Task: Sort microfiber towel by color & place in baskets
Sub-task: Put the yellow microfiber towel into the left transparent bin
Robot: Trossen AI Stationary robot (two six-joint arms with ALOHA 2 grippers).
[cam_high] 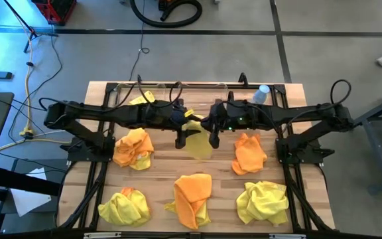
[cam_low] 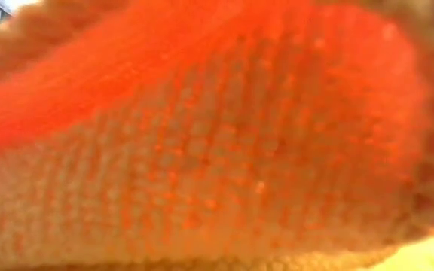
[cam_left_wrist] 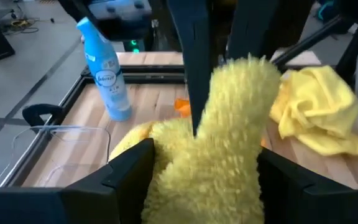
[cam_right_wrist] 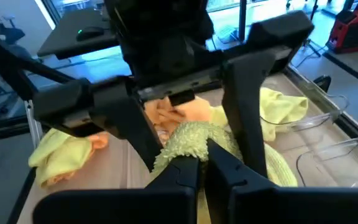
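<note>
We are seeing both arms meeting over the middle of the wooden tabletop (cam_high: 158, 166). The right tool (cam_right_wrist: 201, 163) is clenching a yellow microfiber towel (cam_high: 201, 145), which is hanging between the two arms above the boards. The left tool (cam_high: 181, 141) is standing released, its fingers (cam_left_wrist: 129, 171) spread to either side of that same towel. Loose towels are lying around: orange ones (cam_high: 133, 149) (cam_high: 249, 153) (cam_high: 193, 194) and yellow ones (cam_high: 125, 206) (cam_high: 262, 202). A clear basket (cam_right_wrist: 334, 152) is sitting at the far edge, near a spray bottle (cam_left_wrist: 107, 74). Orange fabric is filling the low view.
</note>
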